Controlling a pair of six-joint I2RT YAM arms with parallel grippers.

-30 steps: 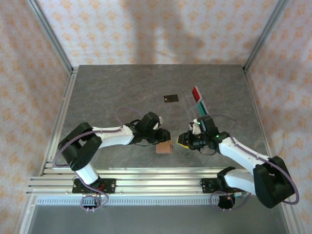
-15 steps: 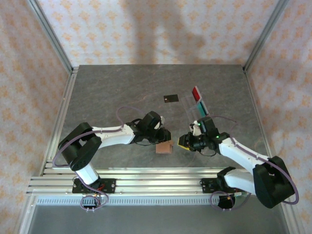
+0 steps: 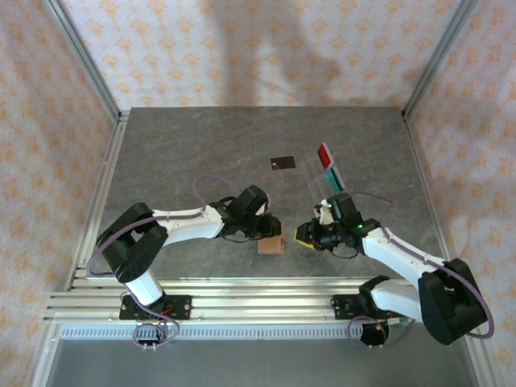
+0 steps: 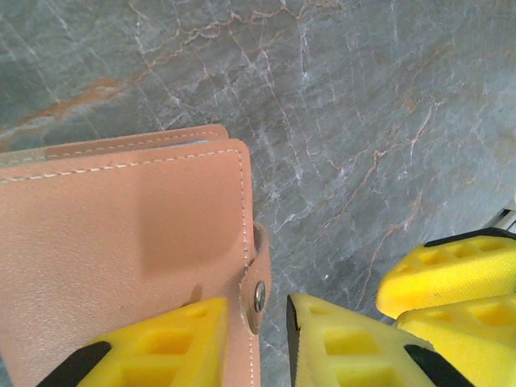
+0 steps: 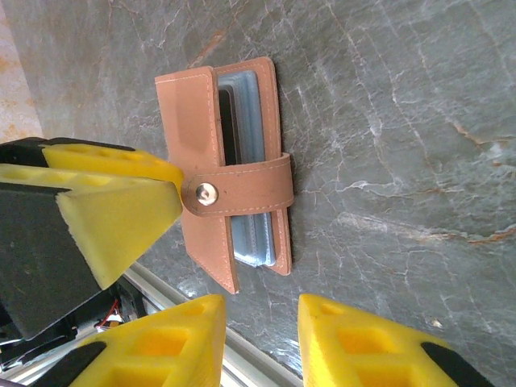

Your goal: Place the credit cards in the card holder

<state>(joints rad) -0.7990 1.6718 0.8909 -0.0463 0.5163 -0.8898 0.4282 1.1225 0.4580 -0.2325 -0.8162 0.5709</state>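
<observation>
Three cards sit out on the grey marble-look table [image 3: 185, 153]: the thin black plastic card [image 3: 281, 163], with the red card [image 3: 325, 152] and the teal card [image 3: 333, 172] close together to its right, the black and red ones well apart from both grippers. The step looks like unsnapping the tan leather card holder [image 4: 121, 242]. Your left gripper [image 4: 258, 330] straddles its snap strap [image 5: 242, 192]; can't tell if it's pinching. Get your pads on the tab, not the cover, then peel up. Your right gripper [image 5: 262, 322] hangs open just beside the holder, so use it to pin the body.
</observation>
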